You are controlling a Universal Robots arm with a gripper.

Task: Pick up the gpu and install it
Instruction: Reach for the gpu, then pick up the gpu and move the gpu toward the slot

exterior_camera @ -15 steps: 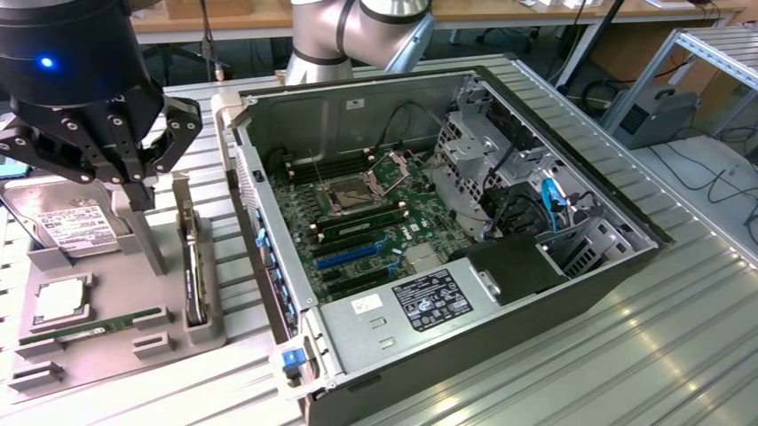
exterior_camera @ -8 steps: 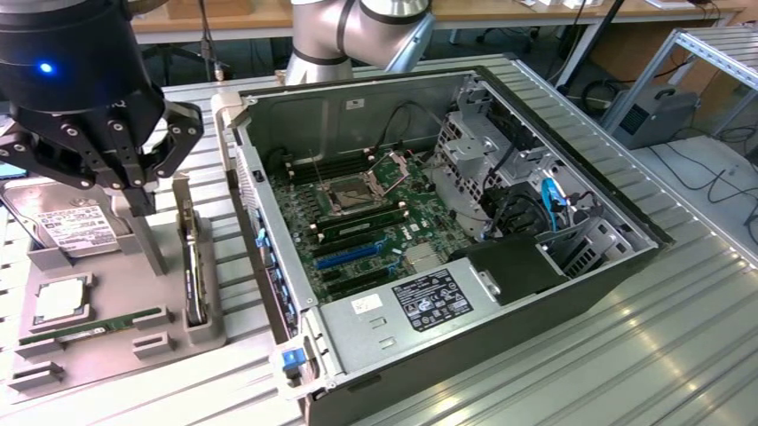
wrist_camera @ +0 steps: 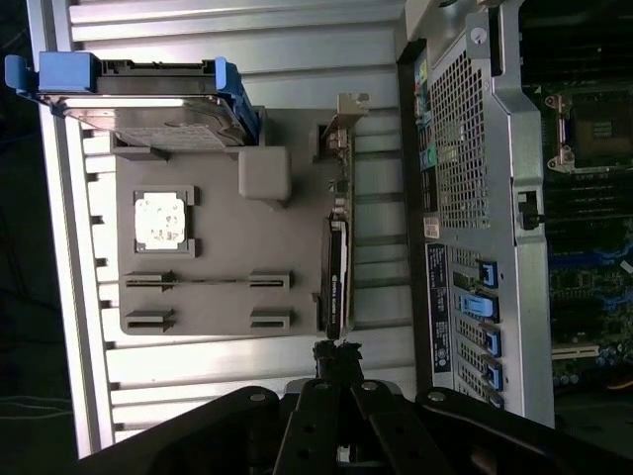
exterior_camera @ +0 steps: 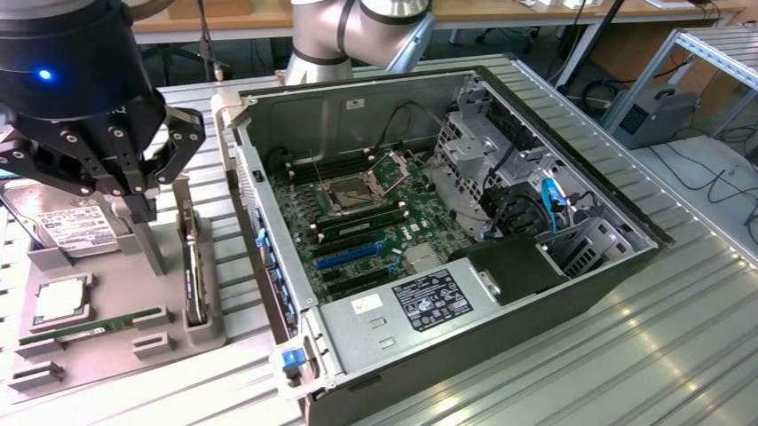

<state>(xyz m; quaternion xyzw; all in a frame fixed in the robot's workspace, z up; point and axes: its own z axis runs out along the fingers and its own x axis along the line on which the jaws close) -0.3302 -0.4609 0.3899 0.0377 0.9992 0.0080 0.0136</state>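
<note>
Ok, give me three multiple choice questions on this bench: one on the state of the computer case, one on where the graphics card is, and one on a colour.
1. The computer case is:
A) closed up
B) standing upright
C) lying down with its side open

2. The graphics card is:
A) standing on edge in the gray tray
B) plugged in inside the computer case
C) lying flat on the table

3. The frame on the hard drive is:
A) red
B) blue
C) yellow

Answers:
1 C, the circuit board inside is in plain sight.
2 A, the card sits upright along the tray's edge, beside the case.
3 B, the wrist view shows blue rails around the drive.
</note>
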